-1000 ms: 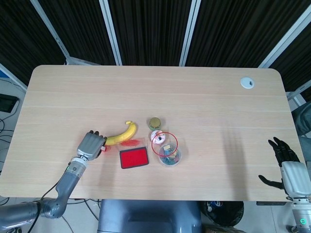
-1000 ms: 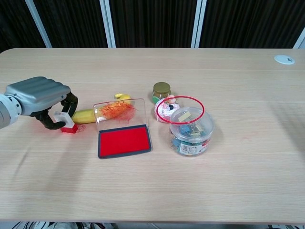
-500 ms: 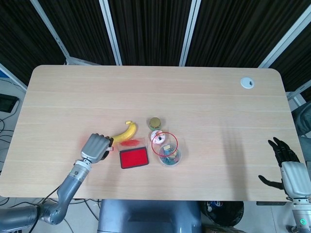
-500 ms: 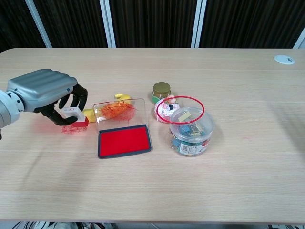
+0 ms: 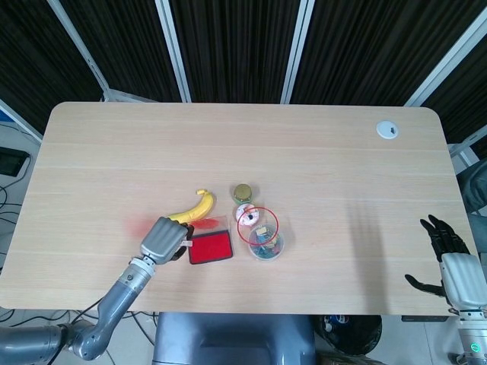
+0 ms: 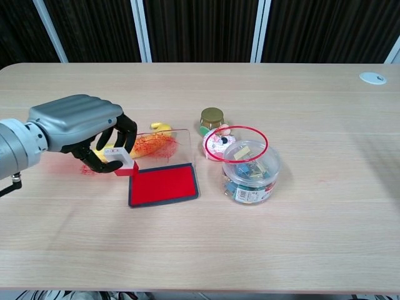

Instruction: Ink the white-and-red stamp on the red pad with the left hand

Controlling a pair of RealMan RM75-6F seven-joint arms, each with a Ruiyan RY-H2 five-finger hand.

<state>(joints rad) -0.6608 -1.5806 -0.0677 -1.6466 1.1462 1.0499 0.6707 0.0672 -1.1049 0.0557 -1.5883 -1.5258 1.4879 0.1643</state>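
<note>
we held small white-and-red block stamp (image 6: 120, 161) in curled left hand (image 6: 87, 128), red face down, at left edge of red ink pad in dark tray (image 6: 163, 184), ready to press; right hand (image 5: 449, 262) idle, fingers apart, off worktop (image 6: 312, 237).

raised lid (image 6: 157, 144) – banana (image 5: 192, 211) behind – walls pad's (image 6: 164, 185) rear.
</note>
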